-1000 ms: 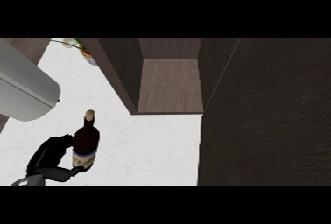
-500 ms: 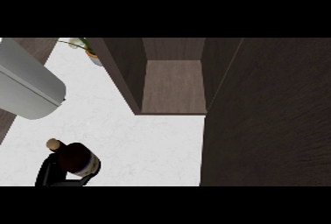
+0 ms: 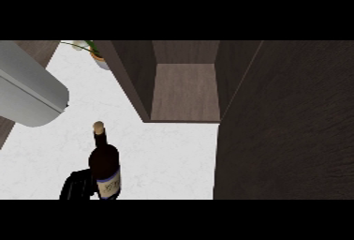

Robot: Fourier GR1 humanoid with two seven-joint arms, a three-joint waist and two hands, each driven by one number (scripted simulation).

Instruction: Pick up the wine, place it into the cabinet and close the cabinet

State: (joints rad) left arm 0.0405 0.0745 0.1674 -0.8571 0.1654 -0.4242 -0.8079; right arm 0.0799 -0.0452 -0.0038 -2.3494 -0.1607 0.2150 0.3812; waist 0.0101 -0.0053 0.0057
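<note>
The dark wine bottle point(image 3: 105, 165) with a tan cork and a pale label stands out near the lower left, its neck pointing toward the far side. My left hand point(image 3: 76, 186) is shut on the bottle's lower body, black fingers curled round it from the left. The cabinet's open compartment point(image 3: 185, 91) lies up and to the right of the bottle, with a bare brown floor inside. A wide dark panel point(image 3: 287, 126), apparently the open cabinet door, fills the right side. The right hand does not show.
A large grey rounded cylinder point(image 3: 27, 89) juts in from the upper left over the white counter point(image 3: 173, 154). A small potted plant point(image 3: 93, 50) stands at the far back, left of the cabinet's side wall point(image 3: 128, 77).
The bottle, held in my left hand, sank toward the lower left half a second ago. It has since moved right and up in the view, nearer the cabinet opening.
</note>
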